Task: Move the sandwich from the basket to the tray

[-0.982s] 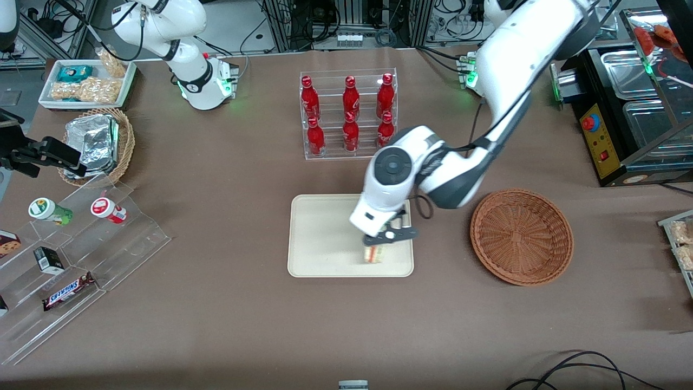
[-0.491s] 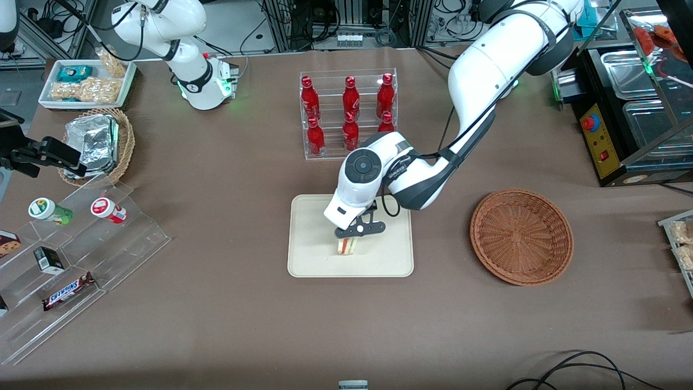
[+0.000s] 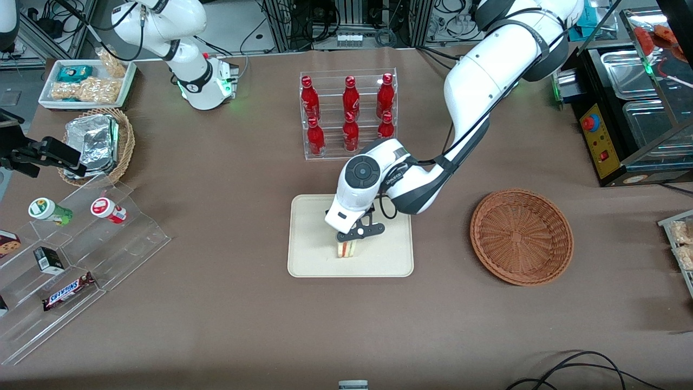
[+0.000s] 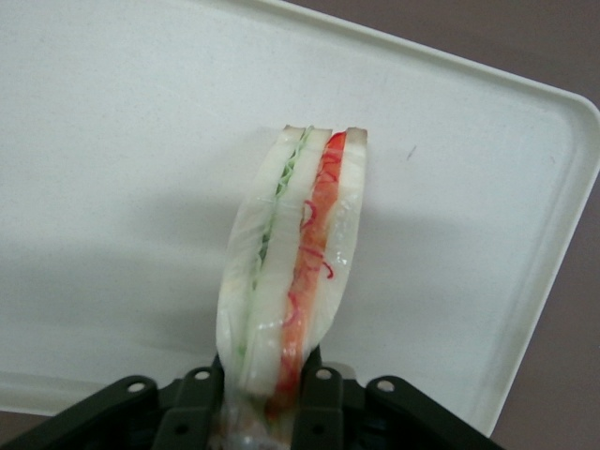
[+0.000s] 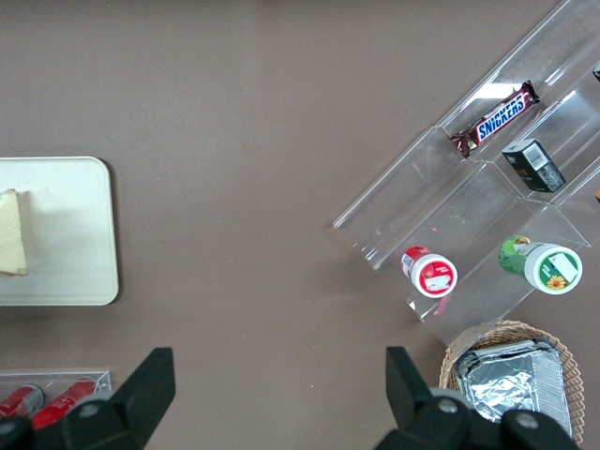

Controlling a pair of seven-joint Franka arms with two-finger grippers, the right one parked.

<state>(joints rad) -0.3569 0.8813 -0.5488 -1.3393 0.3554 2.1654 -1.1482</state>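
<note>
The sandwich (image 3: 346,249) (image 4: 291,272), a clear-wrapped wedge with red and green filling, stands on edge over the middle of the cream tray (image 3: 308,260) (image 4: 112,141). My gripper (image 3: 354,236) (image 4: 267,389) is shut on its upper end, the fingers pressing both bread faces. The lower end is at or just above the tray floor; I cannot tell whether it touches. The reddish-brown woven basket (image 3: 521,235) sits empty beside the tray, toward the working arm's end. The right wrist view shows the tray (image 5: 66,225) with the sandwich (image 5: 9,246) on it.
A clear rack of red bottles (image 3: 349,114) stands just farther from the camera than the tray, close to my arm. Toward the parked arm's end are a stepped acrylic shelf with snacks (image 3: 81,238), a tan basket with foil packets (image 3: 97,143) and a white snack tray (image 3: 86,81).
The gripper carried the sandwich from the tray's edge nearest the basket to the tray's middle, then settled slightly lower. It stays shut on the sandwich.
</note>
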